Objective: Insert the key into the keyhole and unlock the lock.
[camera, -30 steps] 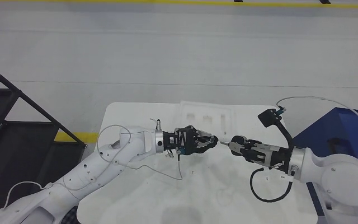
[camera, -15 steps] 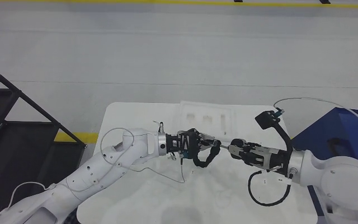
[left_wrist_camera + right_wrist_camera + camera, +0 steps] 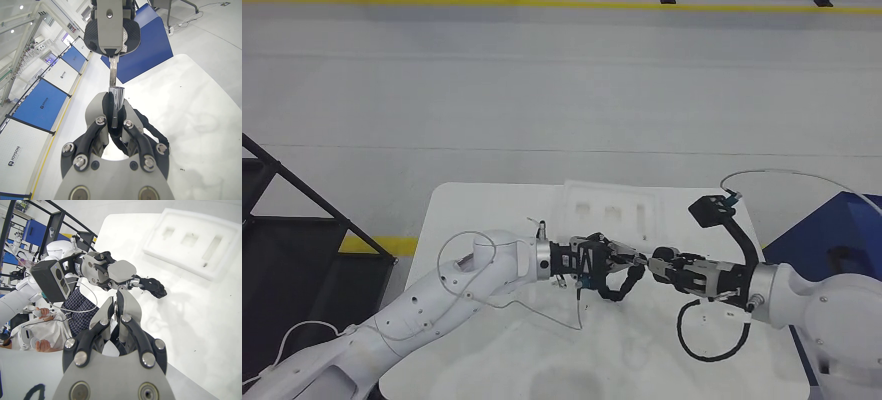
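Observation:
My left gripper (image 3: 604,263) is shut on the lock (image 3: 117,98), a chrome cylinder with a black cable loop (image 3: 622,286) hanging below it. Facing it from the other side, my right gripper (image 3: 658,264) is shut on the key (image 3: 113,73). The key's blade points straight at the cylinder, and its tip touches the cylinder's end face; how deep it sits I cannot tell. In the right wrist view the key's head (image 3: 115,308) sits between my right gripper's fingers, with the lock cylinder (image 3: 134,281) and the left gripper (image 3: 121,273) just beyond. Both grippers hover above the table.
A white foam tray (image 3: 612,212) with three cut-out pockets lies on the white table (image 3: 492,205) behind the grippers. A blue box (image 3: 832,235) stands off the table's right side. A black rack (image 3: 282,230) stands to the left.
The left arm has carried the lock to the right, toward the key. The cable loop has swung down. The gap between key tip and cylinder has closed.

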Action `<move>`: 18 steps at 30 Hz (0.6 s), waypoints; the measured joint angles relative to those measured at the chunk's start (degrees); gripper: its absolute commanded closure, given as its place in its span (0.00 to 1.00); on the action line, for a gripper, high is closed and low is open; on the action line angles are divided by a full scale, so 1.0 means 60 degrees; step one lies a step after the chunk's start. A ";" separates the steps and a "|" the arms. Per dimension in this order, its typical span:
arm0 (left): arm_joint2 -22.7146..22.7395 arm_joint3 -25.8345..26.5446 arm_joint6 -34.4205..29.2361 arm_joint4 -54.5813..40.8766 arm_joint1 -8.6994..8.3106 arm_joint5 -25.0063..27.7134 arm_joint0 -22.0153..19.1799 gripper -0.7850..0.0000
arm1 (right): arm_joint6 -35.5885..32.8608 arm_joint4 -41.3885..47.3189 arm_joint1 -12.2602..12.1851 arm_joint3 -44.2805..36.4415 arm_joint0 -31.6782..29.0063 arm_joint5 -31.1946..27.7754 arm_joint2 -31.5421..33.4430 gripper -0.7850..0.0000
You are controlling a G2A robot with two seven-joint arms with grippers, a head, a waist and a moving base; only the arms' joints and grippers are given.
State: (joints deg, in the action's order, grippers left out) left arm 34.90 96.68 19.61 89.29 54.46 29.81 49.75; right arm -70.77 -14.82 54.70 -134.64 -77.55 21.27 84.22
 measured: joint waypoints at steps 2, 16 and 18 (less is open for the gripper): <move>0.0036 -0.0050 0.0000 -0.0007 0.0030 0.0032 0.0021 1.00 | 0.0032 0.0006 -0.0009 0.0000 0.0030 0.0024 -0.0029 1.00; 0.0458 -0.0282 0.0383 0.0002 0.0155 0.0381 0.0244 1.00 | 0.0005 0.0006 -0.0104 0.0000 0.0105 0.0202 -0.0195 1.00; 0.0504 -0.0280 0.0407 0.0038 0.0173 0.0428 0.0275 1.00 | 0.0018 0.0021 -0.0117 0.0000 0.0107 0.0228 -0.0214 1.00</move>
State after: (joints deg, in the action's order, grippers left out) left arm 37.92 95.00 22.05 89.52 55.50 32.38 51.41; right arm -70.67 -14.70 54.00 -134.65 -76.91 22.64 82.94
